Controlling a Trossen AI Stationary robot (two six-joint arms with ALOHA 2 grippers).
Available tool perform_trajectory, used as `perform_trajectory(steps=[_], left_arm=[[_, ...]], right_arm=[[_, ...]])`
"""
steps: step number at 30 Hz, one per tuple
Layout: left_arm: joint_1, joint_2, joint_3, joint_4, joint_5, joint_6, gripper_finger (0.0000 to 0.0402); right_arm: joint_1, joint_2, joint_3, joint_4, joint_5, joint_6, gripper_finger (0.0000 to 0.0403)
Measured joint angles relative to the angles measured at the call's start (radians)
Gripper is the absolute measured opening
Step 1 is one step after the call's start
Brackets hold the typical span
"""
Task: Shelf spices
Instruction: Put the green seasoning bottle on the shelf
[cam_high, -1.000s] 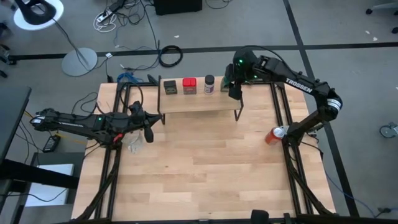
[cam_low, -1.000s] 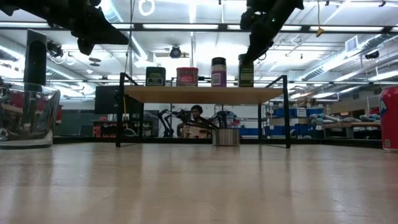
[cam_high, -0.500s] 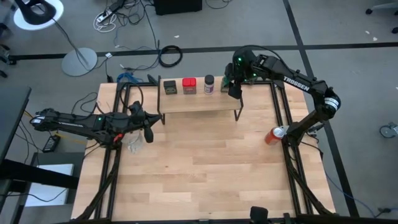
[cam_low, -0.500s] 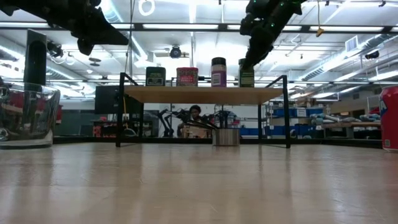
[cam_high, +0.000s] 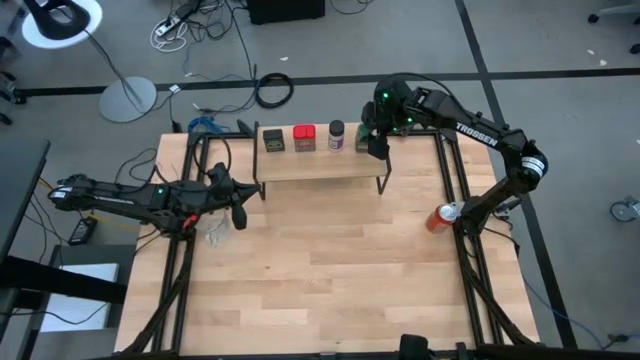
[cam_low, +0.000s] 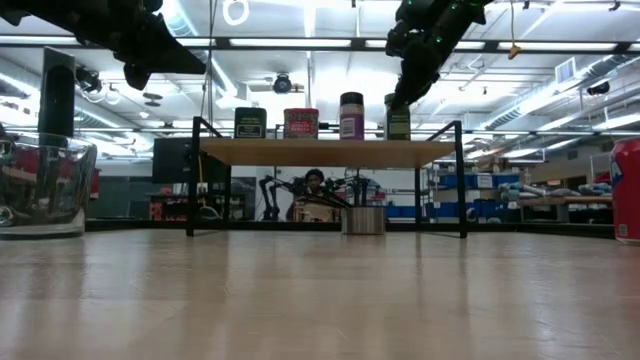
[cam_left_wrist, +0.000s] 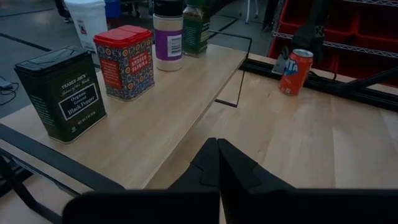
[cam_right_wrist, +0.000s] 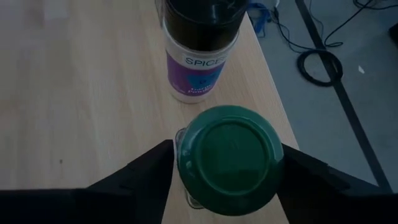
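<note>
The shelf (cam_high: 320, 163) stands at the table's far side on thin black legs. Along its plank (cam_low: 320, 152) stand the dark square tin (cam_left_wrist: 61, 93), the red square tin (cam_left_wrist: 125, 61), the purple-labelled jar (cam_right_wrist: 202, 59) and the green jar (cam_right_wrist: 230, 158), each on its base. My right gripper (cam_high: 374, 138) hangs open just over the green jar, pointing down, with a finger (cam_right_wrist: 146, 177) on either side of the green lid. My left gripper (cam_high: 238, 212) is shut and holds nothing. It hovers left of the shelf, above the table. My right gripper stands open round the green jar's lid (cam_right_wrist: 186, 155), coming from above. Whether its fingers touch the lid, I cannot tell. The jar stands upright on the shelf's right end (cam_low: 397, 120).
A red drink can (cam_high: 443, 216) stands at the table's right edge by the right arm's base. A clear glass cup (cam_high: 218, 236) sits on the table under the left gripper. Bare tabletop (cam_high: 330, 270) stretches from the shelf to the near edge.
My right gripper has come down a little at the green jar. The jar has stayed upright on the shelf.
</note>
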Motion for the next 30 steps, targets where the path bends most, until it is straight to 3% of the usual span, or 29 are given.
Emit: perform_trajectory(steps=[9,30], left_arm=[[0.000,0.000,0.000,-0.003,0.000,-0.001,0.0000],[0.000,0.000,0.000,-0.004,0.000,-0.001,0.0001]], right_arm=[[0.000,0.000,0.000,0.030,0.001,-0.013,0.0231],[0.000,0.000,0.000,0.017,0.018,-0.015,0.0242]])
